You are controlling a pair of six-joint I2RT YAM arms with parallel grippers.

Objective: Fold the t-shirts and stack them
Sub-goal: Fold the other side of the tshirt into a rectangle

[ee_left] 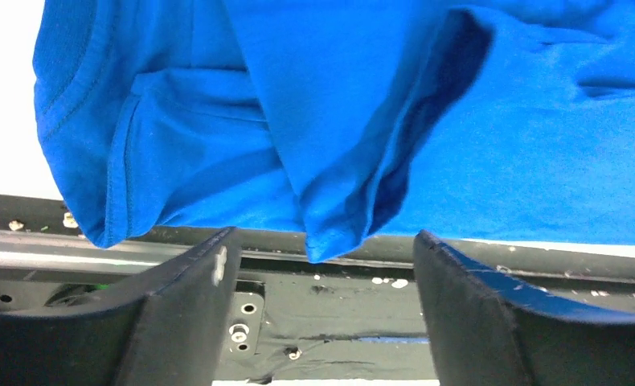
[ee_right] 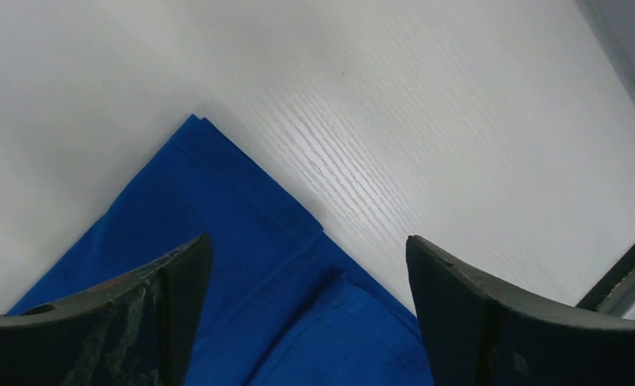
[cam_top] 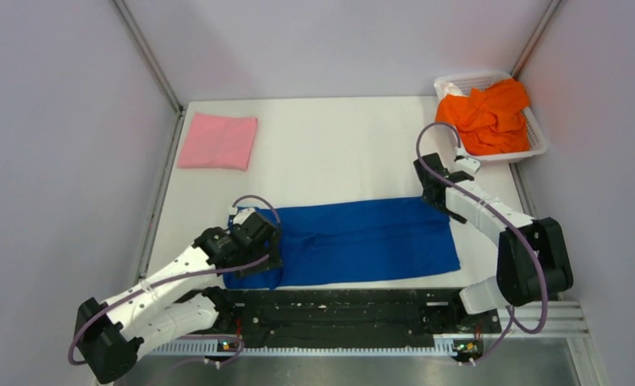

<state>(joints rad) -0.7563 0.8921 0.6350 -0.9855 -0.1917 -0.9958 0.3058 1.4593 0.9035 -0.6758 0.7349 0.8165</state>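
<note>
Blue tee (cam_top: 362, 237): lies flat along the near edge of the table (cam_top: 338, 153), between the two arms. It is folded lengthwise into a long strip, sleeves tucked in, no print showing. Its near-left end overhangs the black mounting rail (cam_top: 338, 310) a little. In the left wrist view the collar end is bunched, with loose layers rather than a clean edge.

Pink tee (cam_top: 218, 141): folded into a neat square at the far-left corner. I'd count that one as done.

Orange tee (cam_top: 491, 117): crumpled in the white basket (cam_top: 469, 80) at the far-right corner, not started.

Left gripper (ee_left: 324, 241): over the blue strip's left end, fingers spread, nothing between them. The cloth hem sits just beyond the tips.

Right gripper (ee_right: 306, 239): above the strip's far-right corner, fingers spread, not pinching. The corner sits between the pads but below them. They don't touch it.

Status, my read:
- One of three folded.
- Blue is mid-fold: the long fold is done, the crosswise folds are not, and it then needs to go onto the pink.
- Orange needs the full cycle.
- No stack yet.
- Roughly a third done, maybe a bit more.
</note>
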